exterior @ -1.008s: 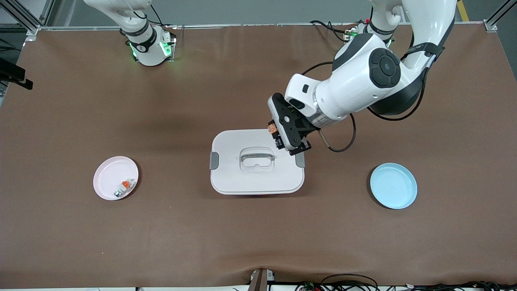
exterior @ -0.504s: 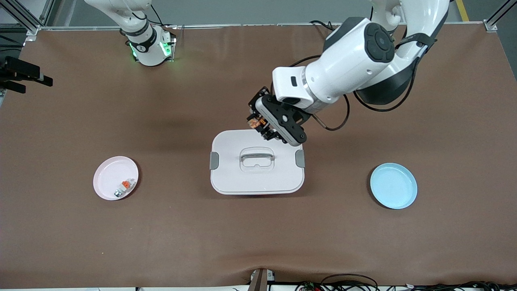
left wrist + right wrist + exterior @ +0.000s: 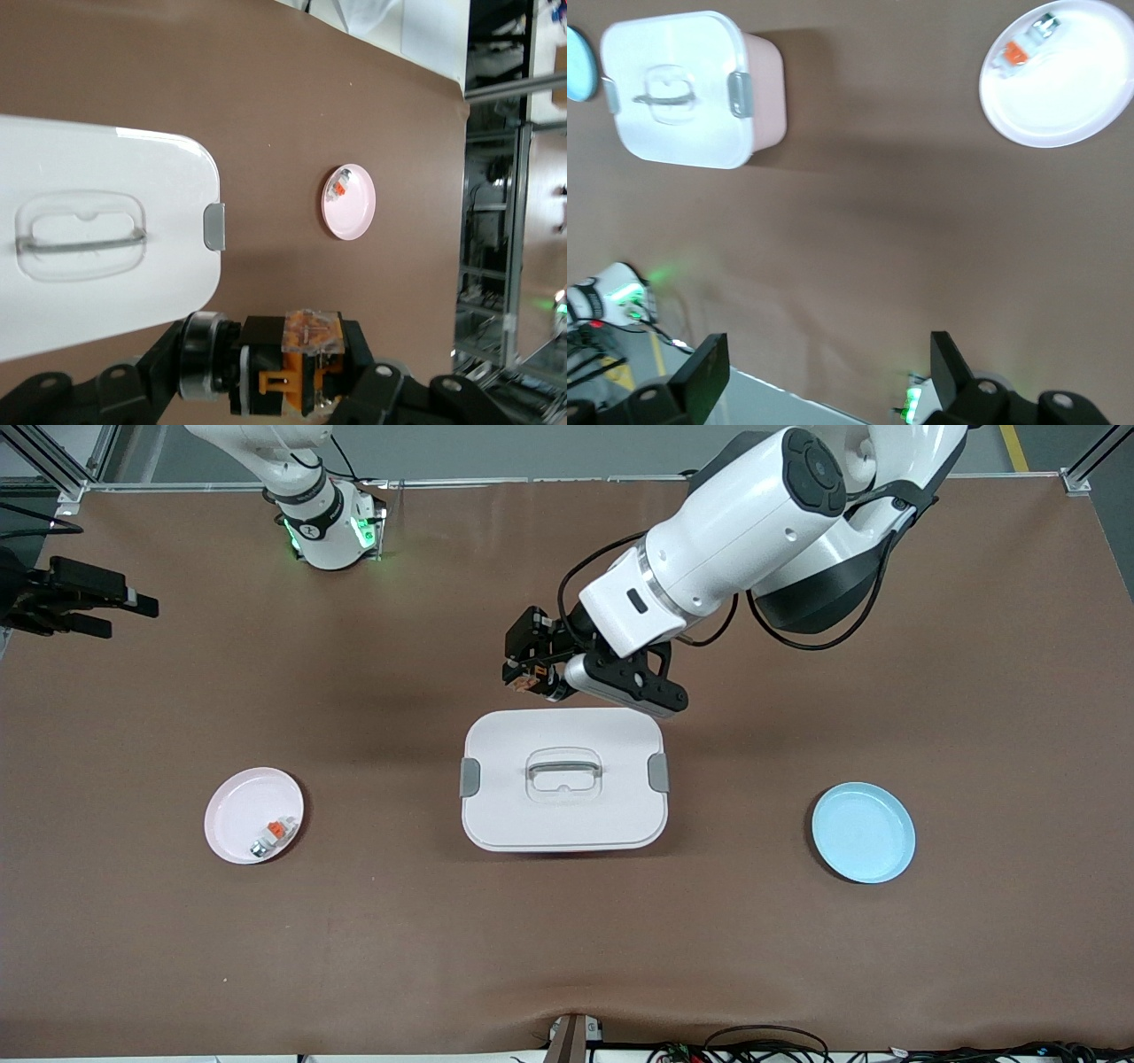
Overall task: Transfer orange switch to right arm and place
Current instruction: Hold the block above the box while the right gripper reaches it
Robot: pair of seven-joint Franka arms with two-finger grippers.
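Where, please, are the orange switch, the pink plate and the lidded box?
orange switch [image 3: 306,365]: left wrist view, its orange band.
pink plate [image 3: 239,815]: front view, bare inner surface.
lidded box [image 3: 505,815]: front view, bare lid surface.

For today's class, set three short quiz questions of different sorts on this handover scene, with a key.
1. True or false: the left gripper is shut on the orange switch.
2. Which dish holds a small whitish part with an orange tab? A) the pink plate B) the blue plate C) the lidded white box
3. Fill in: the right gripper is at the right arm's end of the table, its jaws ____.

Key: 1 true; 2 A; 3 open.
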